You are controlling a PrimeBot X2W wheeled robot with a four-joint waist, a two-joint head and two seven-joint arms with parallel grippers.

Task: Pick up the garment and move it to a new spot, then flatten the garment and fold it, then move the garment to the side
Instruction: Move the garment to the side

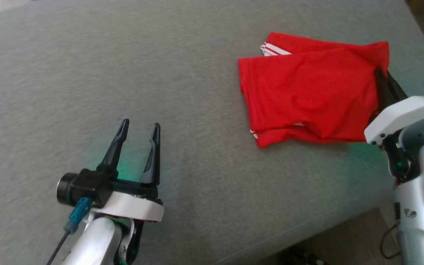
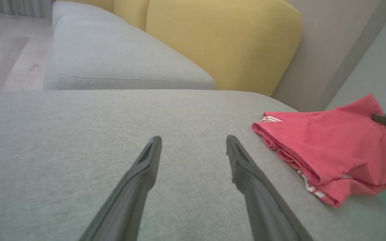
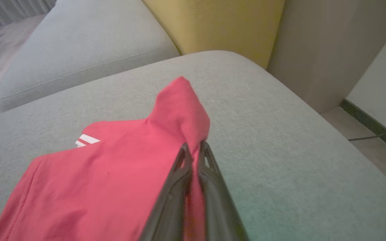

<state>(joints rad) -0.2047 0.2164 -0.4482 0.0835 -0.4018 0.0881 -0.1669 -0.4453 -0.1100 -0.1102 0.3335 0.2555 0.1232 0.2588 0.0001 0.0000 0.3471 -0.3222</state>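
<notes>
Two long dark fingers stand spread wide on the left pincer (image 1: 141, 124), empty above bare cloth at the near left of the wide grey upholstered seat cushion (image 1: 182, 55). Open grey fabric stretches all around it. At the near right the cushion's front edge runs just below the garment, with brown floor (image 1: 344, 235) past it. The folded red jersey garment with white stripes (image 1: 307, 88) lies toward the cushion's right side, well apart from the left pincer. The right pincer (image 3: 194, 145) is pressed together on the garment's right corner, pinching a raised peak of red cloth. Farther off, the cushion's rounded far edge meets a yellow padded backrest (image 2: 223, 40) and a second grey seat (image 2: 112, 57). A small dark emblem (image 1: 410, 212) on the right arm's casing is too small to read.
</notes>
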